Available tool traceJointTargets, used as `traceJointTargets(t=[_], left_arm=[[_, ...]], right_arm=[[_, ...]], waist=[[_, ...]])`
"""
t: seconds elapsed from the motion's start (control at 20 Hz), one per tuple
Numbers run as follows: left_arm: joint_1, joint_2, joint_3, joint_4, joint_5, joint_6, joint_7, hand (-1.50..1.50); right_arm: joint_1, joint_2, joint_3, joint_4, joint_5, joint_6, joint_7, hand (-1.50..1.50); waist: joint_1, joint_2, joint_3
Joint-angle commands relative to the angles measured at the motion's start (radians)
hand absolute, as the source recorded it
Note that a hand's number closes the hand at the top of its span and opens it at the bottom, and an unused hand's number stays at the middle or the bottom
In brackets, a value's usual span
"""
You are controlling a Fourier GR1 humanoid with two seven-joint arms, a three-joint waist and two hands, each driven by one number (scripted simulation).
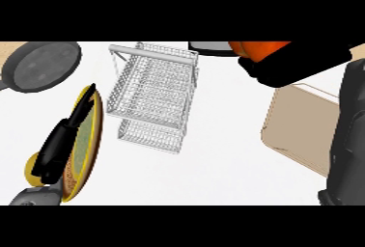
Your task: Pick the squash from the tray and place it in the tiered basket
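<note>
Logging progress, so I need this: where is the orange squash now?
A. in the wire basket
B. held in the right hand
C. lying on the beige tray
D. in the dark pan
B: the right hand is curled round the squash, clear of the tray.

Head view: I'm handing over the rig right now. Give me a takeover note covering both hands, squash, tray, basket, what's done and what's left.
The left hand is open, holds nothing and lies over the yellow plate at the view's left.
The right hand is shut on the orange squash, at the view's top right.
The tray at the right shows no squash. The tiered basket at centre holds none.
Done: the pick. Left: carry the squash left over the basket and set it in a tier.
</note>
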Motion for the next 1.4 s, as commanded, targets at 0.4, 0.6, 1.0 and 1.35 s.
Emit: traceJointTargets(t=[0.4,0.6,1.0,1.35], left_arm=[[-0.044,-0.016,-0.010,0.009,-0.006,-0.008,0.018,0.00],[-0.036,0.000,0.008,0.020,0.003,-0.019,-0.006,0.00],[-0.079,-0.032,-0.033,0.034,-0.035,0.002,0.008,0.00],[-0.132,-0.033,-0.015,0.027,0.000,-0.028,0.075,0.00]], right_arm=[[-0.265,0.163,0.047,0.532,0.087,-0.258,-0.043,1.50],[-0.352,0.164,0.059,0.722,0.046,-0.355,-0.062,1.50],[-0.319,0.165,0.201,0.942,-0.180,-0.734,-0.192,-1.50],[-0.368,0.165,0.191,1.017,-0.396,-0.890,-0.379,-1.50]], waist=[[0.008,0.006,0.000],[0.015,0.007,0.000],[0.065,0.021,-0.001],[0.065,0.019,0.000]])
